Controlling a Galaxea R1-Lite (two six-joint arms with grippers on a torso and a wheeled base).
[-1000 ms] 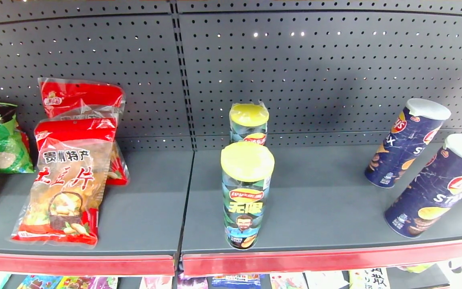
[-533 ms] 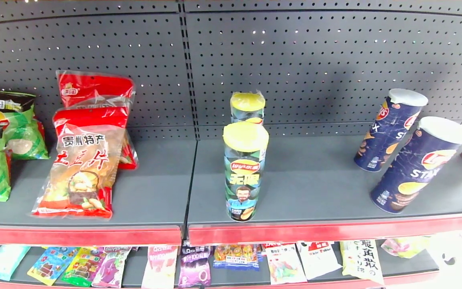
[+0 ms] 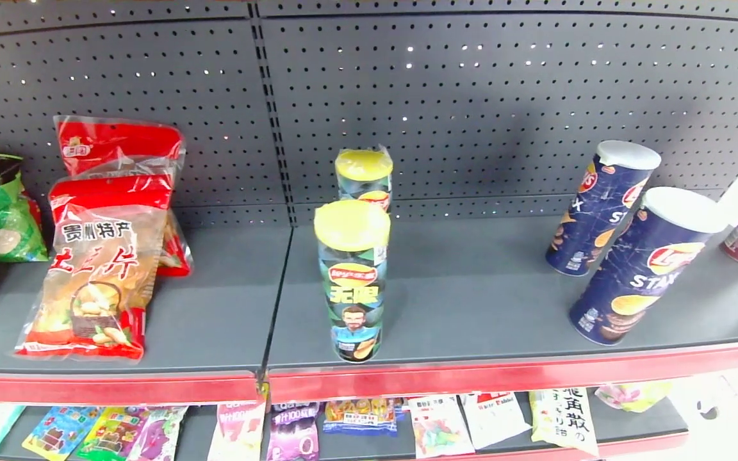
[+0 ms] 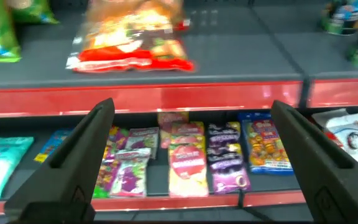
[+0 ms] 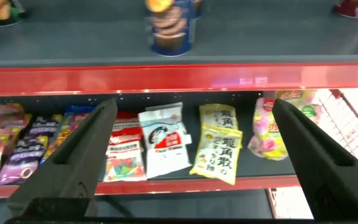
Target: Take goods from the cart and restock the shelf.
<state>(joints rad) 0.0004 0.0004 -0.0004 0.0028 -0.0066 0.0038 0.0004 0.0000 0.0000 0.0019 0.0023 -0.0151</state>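
Straight ahead in the head view I have the dark grey metal shelf (image 3: 471, 301), with a glossy red front strip (image 3: 503, 374) and a perforated grey back panel (image 3: 503, 115). Near the front edge, just right of the seam between two boards, stands a tall crisp tube with a yellow plastic lid (image 3: 351, 282). Its long axis is upright and its printed face is toward me. A second yellow-lidded tube (image 3: 363, 176) stands directly behind it, by the back panel. On my right, two dark blue cardboard tubes with white lids (image 3: 638, 269) stand one behind the other and look tilted, lids toward the right. On my left, a crinkly red-and-clear plastic bag of potato slices (image 3: 90, 269) leans back on another bag of the same kind (image 3: 116, 144). Green foil bags (image 3: 0, 218) sit at the far left.

From the left wrist view, the left gripper (image 4: 191, 109) hangs in front of the red strip. Its dark matte fingers (image 4: 73, 168) are spread wide with nothing between them. Beyond them, small glossy sachets (image 4: 185, 165) lean back on a lower shelf.

From the right wrist view, the right gripper (image 5: 194, 104) is likewise spread and holds nothing. It faces a white pouch (image 5: 163, 146) and yellow packets (image 5: 219, 146) on that lower shelf.
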